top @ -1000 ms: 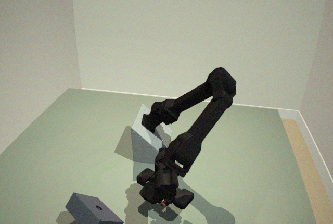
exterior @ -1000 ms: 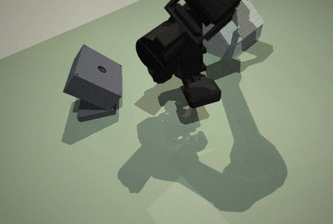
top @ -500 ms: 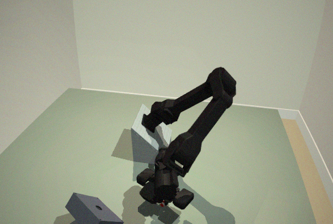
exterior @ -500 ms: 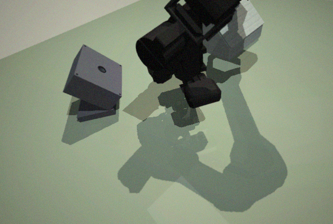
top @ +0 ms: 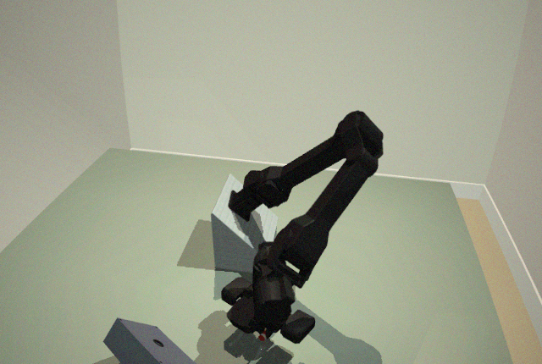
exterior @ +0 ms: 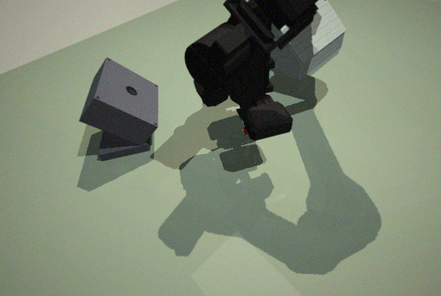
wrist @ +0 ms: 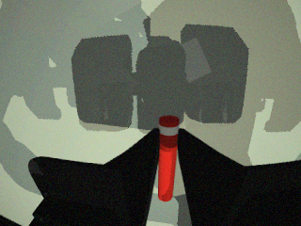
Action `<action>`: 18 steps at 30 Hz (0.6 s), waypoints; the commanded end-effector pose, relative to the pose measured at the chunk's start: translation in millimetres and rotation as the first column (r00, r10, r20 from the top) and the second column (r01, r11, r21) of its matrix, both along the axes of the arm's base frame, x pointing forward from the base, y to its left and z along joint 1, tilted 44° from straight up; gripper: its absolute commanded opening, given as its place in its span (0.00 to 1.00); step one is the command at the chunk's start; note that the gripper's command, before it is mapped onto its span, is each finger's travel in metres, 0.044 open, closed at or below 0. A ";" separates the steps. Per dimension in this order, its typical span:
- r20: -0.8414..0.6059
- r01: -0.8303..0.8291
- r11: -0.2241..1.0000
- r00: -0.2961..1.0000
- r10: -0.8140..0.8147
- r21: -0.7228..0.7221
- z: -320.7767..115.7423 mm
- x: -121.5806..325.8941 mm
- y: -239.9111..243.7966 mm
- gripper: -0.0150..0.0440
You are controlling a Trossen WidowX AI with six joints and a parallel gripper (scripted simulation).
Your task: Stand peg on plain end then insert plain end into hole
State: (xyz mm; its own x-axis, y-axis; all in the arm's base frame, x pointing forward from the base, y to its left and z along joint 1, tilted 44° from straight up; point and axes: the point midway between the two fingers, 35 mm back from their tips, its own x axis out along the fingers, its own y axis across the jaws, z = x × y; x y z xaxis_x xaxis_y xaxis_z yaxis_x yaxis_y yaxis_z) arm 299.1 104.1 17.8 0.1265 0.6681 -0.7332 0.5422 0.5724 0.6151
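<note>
The red peg [wrist: 166, 176] [top: 262, 337] [exterior: 245, 130] is between the fingertips of my gripper [wrist: 168, 134] [top: 266, 332]. The gripper is shut on the peg near its white band. In the wrist view the banded end points up the frame and the plain end points down it, between the fingers. In the top and exterior views the gripper hides most of the peg; whether it touches the table cannot be told. The grey sloped panel [top: 135, 335] [exterior: 142, 107] stands to the left of the gripper in the top and exterior views, with one dark hole [top: 158, 343] [exterior: 131, 90] in its face.
A pale wedge-shaped block [top: 231, 241] [exterior: 327, 33] stands behind the gripper, partly hidden by the arm. The panel rests on a small grey base [exterior: 124, 152]. Shadows of the arm and gripper fall across the green table [top: 394, 228] [exterior: 53, 232].
</note>
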 end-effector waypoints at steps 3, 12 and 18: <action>0.034 0.037 0.999 0.999 -0.036 -0.032 3.8 -2.4 -2.0 0.34; 0.081 0.087 0.994 0.993 -0.081 -0.071 8.4 -5.8 -3.7 0.34; 0.113 0.122 0.988 0.987 -0.111 -0.096 11.4 -8.1 -4.7 0.34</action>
State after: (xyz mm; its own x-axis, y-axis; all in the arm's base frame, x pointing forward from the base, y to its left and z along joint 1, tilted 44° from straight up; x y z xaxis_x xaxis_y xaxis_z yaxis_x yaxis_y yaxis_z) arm 292.6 100.6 26.9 0.2505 0.5869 -0.7699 0.5423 0.5737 0.6138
